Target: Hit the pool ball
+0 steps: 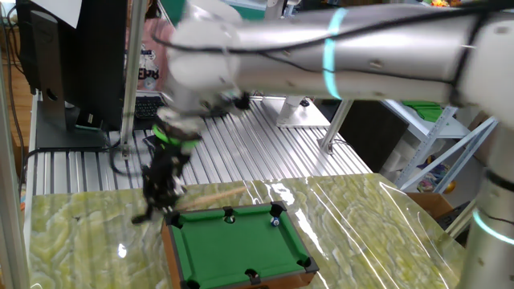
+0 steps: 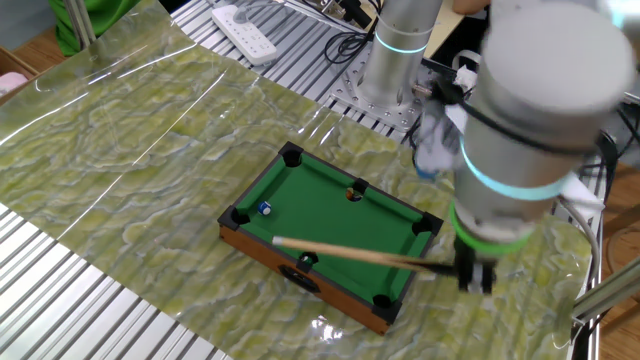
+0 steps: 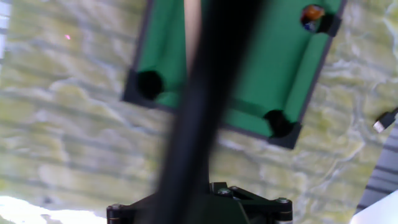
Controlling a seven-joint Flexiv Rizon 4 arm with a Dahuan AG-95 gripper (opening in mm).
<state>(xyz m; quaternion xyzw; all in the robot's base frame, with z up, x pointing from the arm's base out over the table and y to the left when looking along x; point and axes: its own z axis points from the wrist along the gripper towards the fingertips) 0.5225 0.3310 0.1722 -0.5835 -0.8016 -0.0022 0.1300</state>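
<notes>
The miniature green pool table [image 2: 330, 225] sits on the marbled mat. The pool ball [image 2: 265, 208], small and pale bluish-white, lies near the corner pocket at the end away from my gripper; it also shows by the far right corner [image 1: 275, 221]. My gripper [image 2: 475, 272] hangs beyond the opposite short end, shut on the black end of the tan cue stick [image 2: 350, 252]. The cue reaches across the felt, and its tip stops a little short of the ball, to one side. In the hand view the blurred cue [image 3: 205, 93] fills the middle above my gripper [image 3: 189, 202], and the pool ball does not show.
An orange ball [image 2: 355, 193] rests by a side pocket, also visible in the hand view [image 3: 313, 14]. A white power strip [image 2: 250, 20] and the arm's base [image 2: 395, 60] stand on the slatted metal behind. A cable plug [image 3: 385, 119] lies on the mat.
</notes>
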